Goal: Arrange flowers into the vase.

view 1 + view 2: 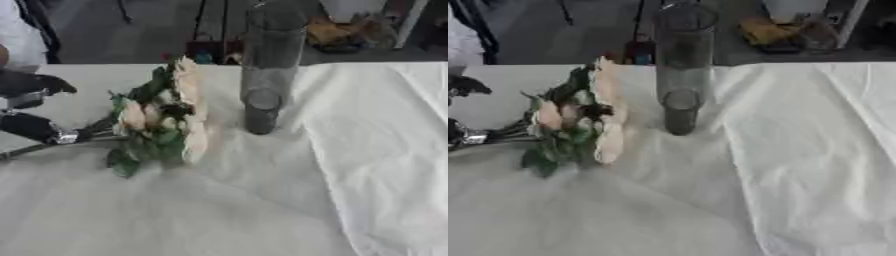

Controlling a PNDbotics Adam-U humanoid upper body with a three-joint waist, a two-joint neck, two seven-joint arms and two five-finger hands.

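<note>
One-handed at this moment, working with the left hand [33,127] alone and seeing nothing of the right hand in either view. Attending to the thin dark stem ends of a bunch of cream and peach fabric roses with green leaves [166,120], having black fingers at them close to the left edge of the white cloth-covered tabletop [376,175]. Not managing to tell whether those fingers are clasping the stems or only reaching for them, nor whether the blooms are resting on the cloth or just over it. Seeing the bunch's long axis roughly across the tabletop, stems toward the left edge and flower heads toward the middle, so finding the bunch nearly level rather than upright.

Facing a tall clear glass cylinder vase [267,75], standing upright near the far edge, just to the right of the blooms and apart from them. Judging the task to be at a stage before insertion, with nothing showing inside the vase yet.

Needing, once the stems are surely grasped, to be lifting the bunch well above the high rim and turning it stems-down, given stems lying away from the vase and heads toward it. Having open cloth to the right of the vase and along the near edge for swinging, and having less at the far edge, close behind the vase. Risking a knock to the narrow, tall glass from the wide flower heads while passing.
</note>
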